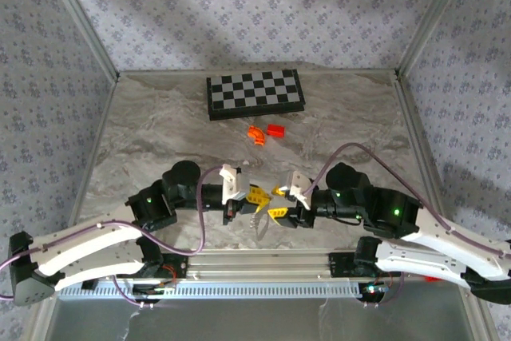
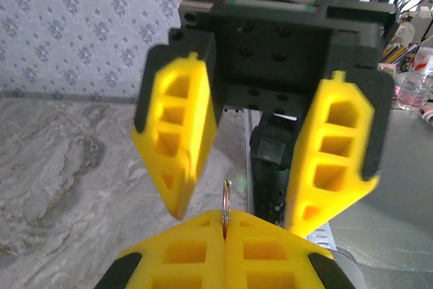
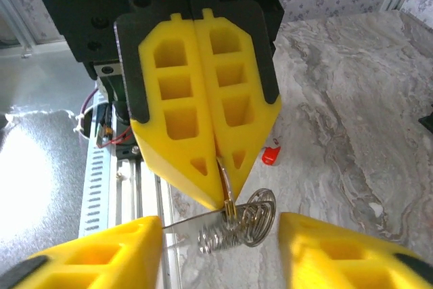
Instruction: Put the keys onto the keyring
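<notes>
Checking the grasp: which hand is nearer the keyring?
Left. The left hand is shut on the keyring; the right hand is open, its fingers either side of it, apparently not touching.

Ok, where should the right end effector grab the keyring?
Probably the coiled loops of the keyring, which hang free below the shut left end effector. Come in head-on: the right end effector stands open with its fingers flanking them.

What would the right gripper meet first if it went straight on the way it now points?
Most likely the keyring, pinched in the tips of the shut left gripper facing the open right gripper. The left gripper itself comes just behind, though depth is hard to judge.
</notes>
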Robot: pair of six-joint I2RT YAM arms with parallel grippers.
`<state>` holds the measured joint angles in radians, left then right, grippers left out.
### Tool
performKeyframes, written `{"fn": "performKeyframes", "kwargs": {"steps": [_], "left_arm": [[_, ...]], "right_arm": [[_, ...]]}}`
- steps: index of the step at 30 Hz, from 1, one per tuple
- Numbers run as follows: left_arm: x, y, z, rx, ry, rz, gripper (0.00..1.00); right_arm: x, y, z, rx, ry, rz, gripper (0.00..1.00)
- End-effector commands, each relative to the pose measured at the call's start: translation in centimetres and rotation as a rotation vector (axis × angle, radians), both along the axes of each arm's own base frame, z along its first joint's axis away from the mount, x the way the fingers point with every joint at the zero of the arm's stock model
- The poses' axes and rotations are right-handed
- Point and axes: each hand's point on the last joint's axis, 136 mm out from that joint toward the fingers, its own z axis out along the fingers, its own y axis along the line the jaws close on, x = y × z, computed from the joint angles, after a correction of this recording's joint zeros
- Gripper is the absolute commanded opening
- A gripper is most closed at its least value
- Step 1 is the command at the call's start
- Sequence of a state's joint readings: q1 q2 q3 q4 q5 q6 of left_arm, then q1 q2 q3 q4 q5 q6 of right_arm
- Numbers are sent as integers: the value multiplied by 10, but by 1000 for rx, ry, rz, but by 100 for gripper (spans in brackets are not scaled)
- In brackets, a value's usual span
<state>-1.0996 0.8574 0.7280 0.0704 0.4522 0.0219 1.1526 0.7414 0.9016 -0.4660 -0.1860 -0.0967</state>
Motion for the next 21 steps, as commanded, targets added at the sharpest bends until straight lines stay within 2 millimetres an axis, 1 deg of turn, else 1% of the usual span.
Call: {"fn": "performKeyframes", "kwargs": {"steps": [1, 6, 8, 11, 17, 19, 21], "left_arm": [[-3, 3, 26, -92, -59, -7, 0], [-6, 4, 26, -91, -60, -23, 0], [-7, 4, 26, -90, -56, -32, 0], [-8, 4, 26, -89, -55, -36, 0], [-9, 3, 27, -95, -53, -46, 0], [-10, 3, 27, -94, -53, -47, 0], [-10, 3, 27, -94, -51, -47, 0]], "right_arm": [[-4, 4, 12, 63, 5, 19, 41], [-6, 1, 23, 109, -18, 23, 33], [-5, 1, 23, 110, -25, 18, 30], [-5, 1, 25, 120, -32, 19, 28], [-4, 3, 23, 112, -34, 21, 20], [-3, 3, 22, 111, -35, 18, 15], [-2, 3, 22, 105, -39, 11, 6]]}}
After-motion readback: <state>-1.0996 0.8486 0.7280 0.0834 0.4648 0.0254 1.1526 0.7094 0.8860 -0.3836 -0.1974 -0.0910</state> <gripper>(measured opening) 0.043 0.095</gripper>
